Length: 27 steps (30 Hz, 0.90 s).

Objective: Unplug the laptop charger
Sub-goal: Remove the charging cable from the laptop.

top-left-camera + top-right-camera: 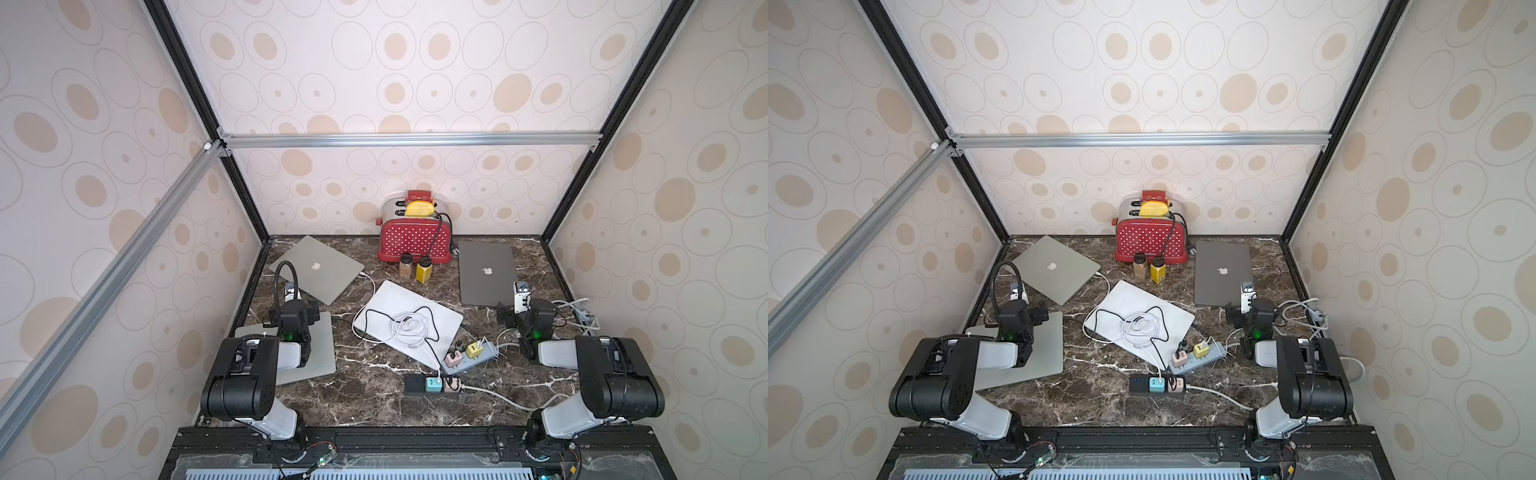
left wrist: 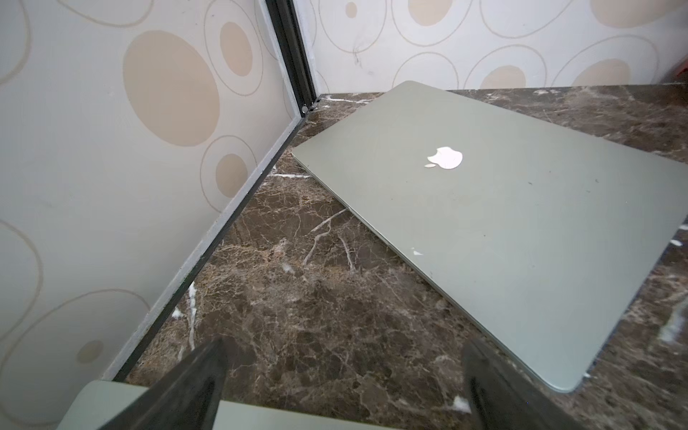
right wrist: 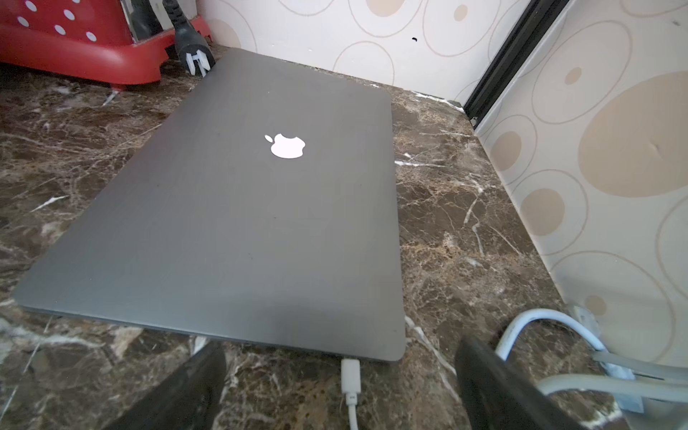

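A dark grey laptop (image 1: 486,272) lies shut at the back right, also in the right wrist view (image 3: 242,208). A white charger plug (image 3: 350,374) sits in its near edge, its cable trailing toward me. My right gripper (image 3: 340,344) is open just short of that edge, with the plug between its fingers (image 3: 193,387) and untouched. A silver laptop (image 1: 316,268) at the back left has a white cable (image 1: 365,275) at its right corner. My left gripper (image 2: 344,344) is open over bare marble in front of this laptop (image 2: 484,223), holding nothing.
A white laptop (image 1: 411,318) with coiled cables lies mid-table. Another silver laptop (image 1: 320,353) lies under my left arm. A blue-grey power strip (image 1: 471,357) and a black one (image 1: 415,384) hold small adapters. A red toaster (image 1: 415,237), two jars (image 1: 415,268) and loose cables (image 1: 582,316) stand around.
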{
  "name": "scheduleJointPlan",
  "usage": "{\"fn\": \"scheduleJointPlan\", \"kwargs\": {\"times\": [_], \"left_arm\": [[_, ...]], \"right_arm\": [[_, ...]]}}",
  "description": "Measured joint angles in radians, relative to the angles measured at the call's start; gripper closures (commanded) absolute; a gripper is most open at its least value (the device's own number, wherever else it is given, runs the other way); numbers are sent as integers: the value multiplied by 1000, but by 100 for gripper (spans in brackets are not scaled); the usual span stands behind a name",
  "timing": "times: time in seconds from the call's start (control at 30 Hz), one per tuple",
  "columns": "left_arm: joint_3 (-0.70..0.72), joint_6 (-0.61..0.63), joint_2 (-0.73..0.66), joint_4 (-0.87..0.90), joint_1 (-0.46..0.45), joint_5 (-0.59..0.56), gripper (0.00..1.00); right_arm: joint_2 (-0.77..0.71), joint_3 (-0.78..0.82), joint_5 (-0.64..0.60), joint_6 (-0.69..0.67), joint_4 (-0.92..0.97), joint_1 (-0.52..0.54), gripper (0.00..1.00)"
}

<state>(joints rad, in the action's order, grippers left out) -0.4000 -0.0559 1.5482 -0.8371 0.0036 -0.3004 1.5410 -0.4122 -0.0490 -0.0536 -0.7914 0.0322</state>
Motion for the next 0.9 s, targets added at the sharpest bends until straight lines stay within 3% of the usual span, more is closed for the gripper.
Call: {"fn": "scheduleJointPlan", "kwargs": {"times": [0.9], "left_arm": [[0, 0, 0, 0, 0, 0, 1]], "right_arm": [[0, -3, 30, 1, 18, -11, 0]]}}
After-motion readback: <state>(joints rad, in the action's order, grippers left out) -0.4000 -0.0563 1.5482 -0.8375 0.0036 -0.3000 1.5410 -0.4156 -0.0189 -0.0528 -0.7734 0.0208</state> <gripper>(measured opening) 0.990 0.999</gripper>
